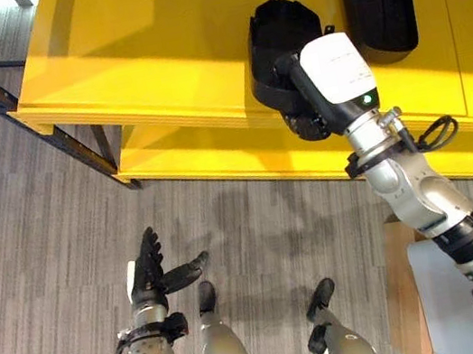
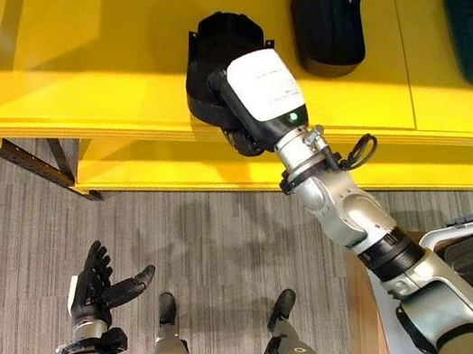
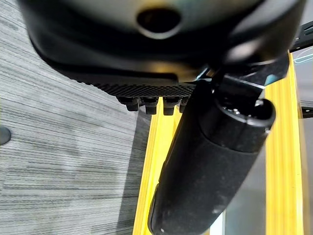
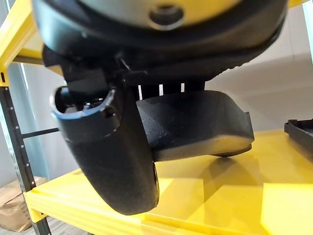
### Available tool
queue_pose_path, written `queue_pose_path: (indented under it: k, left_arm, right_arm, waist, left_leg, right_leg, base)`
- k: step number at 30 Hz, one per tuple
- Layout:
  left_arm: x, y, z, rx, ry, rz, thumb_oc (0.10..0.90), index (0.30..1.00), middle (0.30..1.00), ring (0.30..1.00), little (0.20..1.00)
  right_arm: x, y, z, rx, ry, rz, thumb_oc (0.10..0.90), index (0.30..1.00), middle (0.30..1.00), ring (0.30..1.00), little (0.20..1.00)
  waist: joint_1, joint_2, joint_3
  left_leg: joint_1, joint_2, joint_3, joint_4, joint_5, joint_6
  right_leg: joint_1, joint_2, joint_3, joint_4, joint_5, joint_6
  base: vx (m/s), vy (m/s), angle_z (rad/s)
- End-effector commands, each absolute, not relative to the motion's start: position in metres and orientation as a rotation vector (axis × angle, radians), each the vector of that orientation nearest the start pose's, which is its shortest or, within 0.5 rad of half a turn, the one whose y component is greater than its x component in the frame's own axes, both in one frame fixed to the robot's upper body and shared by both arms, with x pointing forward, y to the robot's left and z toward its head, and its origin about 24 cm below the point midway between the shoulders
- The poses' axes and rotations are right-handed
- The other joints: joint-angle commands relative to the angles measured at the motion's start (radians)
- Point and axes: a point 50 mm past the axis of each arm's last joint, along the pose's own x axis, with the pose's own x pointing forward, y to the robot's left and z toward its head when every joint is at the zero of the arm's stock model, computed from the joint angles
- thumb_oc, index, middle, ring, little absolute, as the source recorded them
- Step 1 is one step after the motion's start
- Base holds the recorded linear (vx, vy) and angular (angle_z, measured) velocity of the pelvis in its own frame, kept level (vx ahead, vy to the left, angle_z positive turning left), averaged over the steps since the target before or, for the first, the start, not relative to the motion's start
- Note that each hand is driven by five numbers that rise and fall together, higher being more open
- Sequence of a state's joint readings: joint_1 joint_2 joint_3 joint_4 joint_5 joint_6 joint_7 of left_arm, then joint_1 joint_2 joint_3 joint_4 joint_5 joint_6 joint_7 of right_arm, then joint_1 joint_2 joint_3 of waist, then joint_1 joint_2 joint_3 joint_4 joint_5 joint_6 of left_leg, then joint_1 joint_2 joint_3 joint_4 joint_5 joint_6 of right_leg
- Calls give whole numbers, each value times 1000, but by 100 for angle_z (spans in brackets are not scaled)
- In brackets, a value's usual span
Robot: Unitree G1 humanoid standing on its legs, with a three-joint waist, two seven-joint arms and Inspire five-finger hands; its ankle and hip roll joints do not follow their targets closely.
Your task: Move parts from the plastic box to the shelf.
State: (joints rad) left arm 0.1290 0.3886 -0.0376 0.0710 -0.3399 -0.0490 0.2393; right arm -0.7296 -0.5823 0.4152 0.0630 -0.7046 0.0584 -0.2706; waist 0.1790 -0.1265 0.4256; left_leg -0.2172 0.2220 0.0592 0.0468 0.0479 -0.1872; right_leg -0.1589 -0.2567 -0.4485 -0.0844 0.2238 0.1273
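Right hand (image 2: 243,134) grips a black moulded plastic part (image 2: 220,56) on the yellow metal shelf (image 2: 89,65).
Left hand (image 1: 153,274) hangs relaxed, fingers spread; no legible writing.

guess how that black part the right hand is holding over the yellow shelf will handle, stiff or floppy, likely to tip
Probably stiff: the black part keeps its moulded shell shape in the right hand. It looks hollow, so likely light for its bulk. Its underside seems curved and only one end nears the yellow shelf, so it may rock once released.
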Motion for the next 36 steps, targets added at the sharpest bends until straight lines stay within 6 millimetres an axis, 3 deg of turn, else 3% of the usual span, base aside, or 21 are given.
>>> queue_pose_path:
  k: [1, 12, 21, 27, 33, 36]
  left_arm:
    - [222, 242, 59, 133, -75, 236, 900, 1000, 1000, 1000, 1000]
    - [227, 241, 65, 131, -101, 225, 900, 1000, 1000, 1000, 1000]
    - [228, 242, 68, 129, -115, 208, 900, 1000, 1000, 1000, 1000]
    - [230, 243, 71, 130, -126, 190, 900, 1000, 1000, 1000, 1000]
    - [231, 243, 73, 128, -133, 183, 900, 1000, 1000, 1000, 1000]
    - [233, 243, 75, 121, -145, 178, 900, 1000, 1000, 1000, 1000]
  right_arm:
    - [319, -112, 295, -1169, -1103, -255, 400, 300, 300, 300, 300]
    - [322, -100, 315, -1220, -1153, -248, 400, 300, 300, 300, 300]
    - [329, -100, 346, -1323, -1182, -305, 400, 300, 300, 300, 300]
    - [333, -96, 363, -1499, -1197, -304, 400, 300, 300, 300, 300]
    - [335, -93, 370, -1593, -1193, -287, 400, 300, 300, 300, 300]
    - [347, -97, 367, -1671, -1120, -273, 400, 300, 300, 300, 300]
  waist:
    - [15, -14, -35]
    - [33, 0, -11]
    - [53, 8, 7]
    - [64, 6, 16]
    - [68, 6, 16]
    - [69, 3, 20]
  left_leg:
    - [-12, -8, 40, 23, -26, 50]
    - [-63, -28, 18, 47, -31, 60]
    - [-101, -41, 2, 61, -30, 64]
    - [-129, -45, -7, 74, -32, 66]
    - [-133, -41, -16, 81, -55, 58]
    - [-146, -41, -18, 88, -56, 58]
  right_leg:
    - [98, -132, -19, 122, -59, 115]
    - [85, -147, -33, 126, -46, 116]
    - [70, -152, -47, 132, -40, 117]
    - [60, -151, -51, 133, -36, 117]
    - [63, -143, -42, 132, -51, 125]
    - [55, -140, -42, 130, -51, 124]
  base:
    - [12, 15, 7]
    - [3, 8, 4]
    - [1, 6, 8]
    - [6, 3, 7]
    - [45, -11, 2]
    - [0, 0, 0]
